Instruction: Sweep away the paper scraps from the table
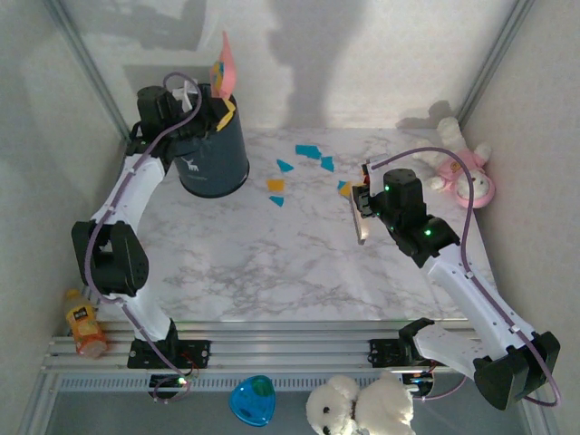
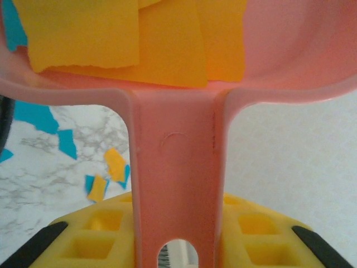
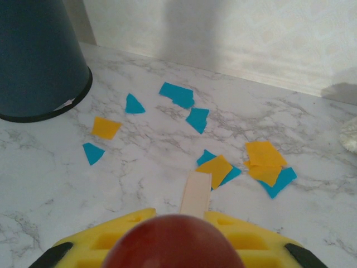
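Observation:
My left gripper (image 1: 201, 93) is shut on the handle of a pink dustpan (image 1: 224, 62), held tilted above a dark blue bin (image 1: 214, 156). In the left wrist view the yellow fingers (image 2: 95, 229) clamp the dustpan handle (image 2: 177, 184), and orange paper scraps (image 2: 139, 39) lie in the pan. Teal and orange paper scraps (image 1: 308, 152) lie scattered on the table (image 1: 272, 263) right of the bin. My right gripper (image 1: 365, 201) is shut on a small brush (image 1: 360, 220) beside the nearest scraps. In the right wrist view the brush's pale bar (image 3: 195, 192) points at an orange scrap (image 3: 215, 169).
The dark blue bin (image 3: 39, 56) stands at the table's back left. A pink plush toy (image 1: 462, 168) lies at the back right corner. A juice bottle (image 1: 83, 324) stands off the left edge. A white plush (image 1: 358, 408) and a blue item (image 1: 252, 401) sit below the front rail.

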Available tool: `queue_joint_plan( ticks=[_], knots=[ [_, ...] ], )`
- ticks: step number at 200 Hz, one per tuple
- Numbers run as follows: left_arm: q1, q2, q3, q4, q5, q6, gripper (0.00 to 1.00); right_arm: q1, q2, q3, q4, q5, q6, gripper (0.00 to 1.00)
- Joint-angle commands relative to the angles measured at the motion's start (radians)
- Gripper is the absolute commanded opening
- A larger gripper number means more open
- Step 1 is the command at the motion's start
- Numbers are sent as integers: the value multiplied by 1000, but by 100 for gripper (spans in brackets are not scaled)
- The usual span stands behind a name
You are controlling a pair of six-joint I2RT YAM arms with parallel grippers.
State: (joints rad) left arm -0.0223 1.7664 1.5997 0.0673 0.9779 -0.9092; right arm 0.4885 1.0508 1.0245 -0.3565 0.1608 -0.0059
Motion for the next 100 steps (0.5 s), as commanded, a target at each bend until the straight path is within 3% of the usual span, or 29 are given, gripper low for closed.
queue_joint_plan(
  ticks=[1, 60, 100],
  knots=[
    [9, -33, -34, 186, 24, -143, 12, -5, 0, 4, 29, 5, 14, 0],
    [12, -37, -147, 453, -25, -399, 12, -5, -2, 5, 26, 6, 12, 0],
    [9, -57, -195, 522, -59, -483, 13, -4, -3, 8, 21, 8, 8, 0]
  ],
)
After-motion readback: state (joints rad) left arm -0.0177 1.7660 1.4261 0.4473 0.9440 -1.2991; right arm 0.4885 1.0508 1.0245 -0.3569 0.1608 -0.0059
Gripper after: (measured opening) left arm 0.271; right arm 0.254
